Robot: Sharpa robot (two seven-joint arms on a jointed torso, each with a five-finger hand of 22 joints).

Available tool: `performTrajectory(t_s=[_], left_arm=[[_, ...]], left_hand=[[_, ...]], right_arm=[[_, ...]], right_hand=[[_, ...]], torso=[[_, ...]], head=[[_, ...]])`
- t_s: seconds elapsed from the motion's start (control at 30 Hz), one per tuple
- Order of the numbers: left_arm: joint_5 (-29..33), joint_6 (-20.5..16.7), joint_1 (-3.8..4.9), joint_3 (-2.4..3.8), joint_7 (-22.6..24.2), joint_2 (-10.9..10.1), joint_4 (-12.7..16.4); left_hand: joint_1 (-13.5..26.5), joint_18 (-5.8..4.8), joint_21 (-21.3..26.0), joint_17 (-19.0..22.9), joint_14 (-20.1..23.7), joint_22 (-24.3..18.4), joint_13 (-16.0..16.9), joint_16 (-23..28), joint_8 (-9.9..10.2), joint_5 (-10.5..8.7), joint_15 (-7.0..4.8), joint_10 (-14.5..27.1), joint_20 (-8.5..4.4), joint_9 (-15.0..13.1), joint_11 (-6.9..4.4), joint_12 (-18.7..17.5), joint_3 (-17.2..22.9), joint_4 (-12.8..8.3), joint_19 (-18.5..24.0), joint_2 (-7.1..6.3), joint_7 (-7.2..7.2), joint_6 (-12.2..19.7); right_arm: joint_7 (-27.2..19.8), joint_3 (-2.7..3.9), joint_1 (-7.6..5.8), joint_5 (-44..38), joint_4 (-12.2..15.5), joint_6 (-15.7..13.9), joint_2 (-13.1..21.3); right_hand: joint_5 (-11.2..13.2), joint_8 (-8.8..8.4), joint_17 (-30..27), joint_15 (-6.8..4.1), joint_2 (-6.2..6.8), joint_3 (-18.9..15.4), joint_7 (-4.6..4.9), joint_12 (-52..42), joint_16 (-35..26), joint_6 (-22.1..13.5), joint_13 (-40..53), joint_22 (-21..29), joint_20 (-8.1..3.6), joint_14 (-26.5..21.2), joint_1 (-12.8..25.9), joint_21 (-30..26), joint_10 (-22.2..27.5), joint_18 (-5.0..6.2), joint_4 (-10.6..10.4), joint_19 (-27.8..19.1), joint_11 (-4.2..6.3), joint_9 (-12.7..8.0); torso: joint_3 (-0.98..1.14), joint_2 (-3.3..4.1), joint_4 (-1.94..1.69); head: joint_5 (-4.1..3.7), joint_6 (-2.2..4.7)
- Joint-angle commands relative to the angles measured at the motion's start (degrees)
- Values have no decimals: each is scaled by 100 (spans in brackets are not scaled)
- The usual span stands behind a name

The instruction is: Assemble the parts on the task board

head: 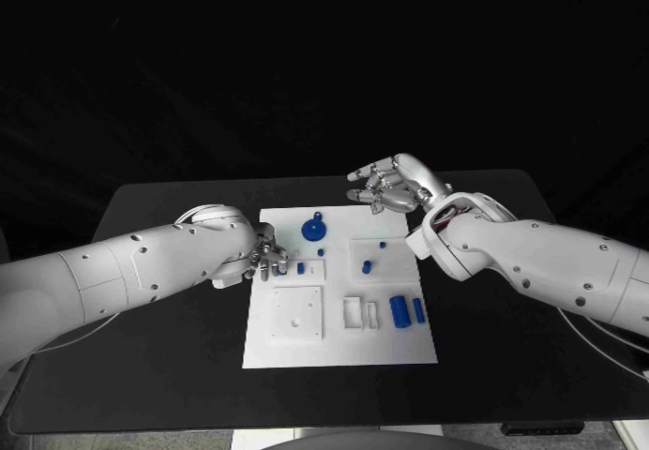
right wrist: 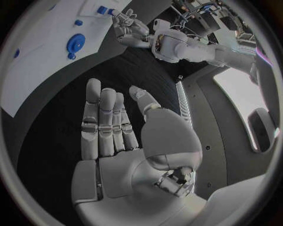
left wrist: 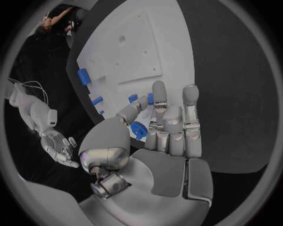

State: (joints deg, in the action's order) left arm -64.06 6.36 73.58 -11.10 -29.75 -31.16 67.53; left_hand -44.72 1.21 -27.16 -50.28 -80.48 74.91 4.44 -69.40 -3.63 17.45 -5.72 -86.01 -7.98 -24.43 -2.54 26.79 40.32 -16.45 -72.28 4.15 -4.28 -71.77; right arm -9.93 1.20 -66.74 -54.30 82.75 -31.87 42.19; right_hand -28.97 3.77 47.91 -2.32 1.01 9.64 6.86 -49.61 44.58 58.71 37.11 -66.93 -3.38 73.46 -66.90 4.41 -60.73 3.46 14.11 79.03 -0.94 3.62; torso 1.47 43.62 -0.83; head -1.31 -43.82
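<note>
The white task board [head: 339,347] [left wrist: 147,47] [right wrist: 35,70] lies mid-table. My left hand [head: 261,255] [left wrist: 165,136] [right wrist: 127,23] hovers over the board's left edge and pinches a small blue part [left wrist: 139,130] [right wrist: 103,9] between thumb and fingers. A round blue disc part [head: 315,230] [right wrist: 75,43] sits near the board's far edge. A blue cylinder [head: 399,310] [left wrist: 84,76] and a thinner blue piece [head: 419,310] stand at the board's right side. Small blue pegs [head: 365,267] sit near the middle. My right hand [head: 392,183] [right wrist: 124,136] [left wrist: 59,146] is raised beyond the board's far right corner, fingers apart, holding nothing.
The black table [head: 162,375] runs all round the board. White raised blocks [head: 360,314] and a square plate with holes [head: 297,312] are on the board's near half. My right forearm [head: 541,258] crosses above the table to the board's right.
</note>
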Motion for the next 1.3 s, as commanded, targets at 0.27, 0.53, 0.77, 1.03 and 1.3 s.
performTrajectory(t_s=[0.27,0.53,0.77,1.03,1.3], left_arm=[[84,130,-49,-38,-78,21,-50],[130,154,-48,-37,-83,83,-134],[167,471,-45,-36,-127,178,-279],[226,760,-40,-36,-165,252,-411],[265,814,-37,-37,-179,320,-491]], left_hand=[[-39,-62,-21,-25,-147,103,3,-9,-29,-31,-120,-90,-13,-28,-226,49,-17,18,-15,135,625,-1096],[-19,-63,-15,-60,-159,102,6,-11,-33,-53,-120,-90,-13,-61,-228,76,-31,20,-19,157,629,-1102],[-113,-65,-14,-90,-156,108,0,-4,-30,-18,-116,-89,-10,-104,-225,80,-28,18,-7,126,625,-1089],[-155,-64,-19,-106,-152,109,-1,1,-30,12,-112,-89,-7,-119,-223,80,-29,19,8,109,624,-1086],[-169,-63,-27,-117,-151,107,-2,10,-31,-53,-111,-88,-5,-143,-223,77,-54,33,15,137,623,-1078]], right_arm=[[-17,2,2,-50,7,83,-14],[-14,2,2,-56,9,88,-17],[-9,2,2,-61,11,95,-21],[0,2,2,-70,12,108,-25],[4,2,2,-73,13,117,-29]], right_hand=[[-240,-24,6,-19,63,236,11,52,32,36,-22,-146,-19,-40,90,52,25,126,159,-61,8,-7],[-282,-23,8,-20,99,378,12,57,28,35,-22,-254,-19,-43,104,44,24,134,170,-69,10,-7],[-317,-24,11,-21,122,438,14,64,28,37,-26,-300,-21,-45,104,36,22,136,173,-73,9,-7],[-328,-25,11,-22,128,449,14,65,27,36,-26,-311,-22,-46,104,34,22,137,174,-73,10,-8],[-350,-24,12,-23,138,483,13,68,27,44,-26,-343,-23,-44,101,28,22,139,174,-73,10,-7]], torso=[[2,-1,5],[9,0,2],[8,3,12],[8,1,3],[3,2,3]], head=[[8,0],[1,3],[7,3],[-9,-5],[-17,-6]])
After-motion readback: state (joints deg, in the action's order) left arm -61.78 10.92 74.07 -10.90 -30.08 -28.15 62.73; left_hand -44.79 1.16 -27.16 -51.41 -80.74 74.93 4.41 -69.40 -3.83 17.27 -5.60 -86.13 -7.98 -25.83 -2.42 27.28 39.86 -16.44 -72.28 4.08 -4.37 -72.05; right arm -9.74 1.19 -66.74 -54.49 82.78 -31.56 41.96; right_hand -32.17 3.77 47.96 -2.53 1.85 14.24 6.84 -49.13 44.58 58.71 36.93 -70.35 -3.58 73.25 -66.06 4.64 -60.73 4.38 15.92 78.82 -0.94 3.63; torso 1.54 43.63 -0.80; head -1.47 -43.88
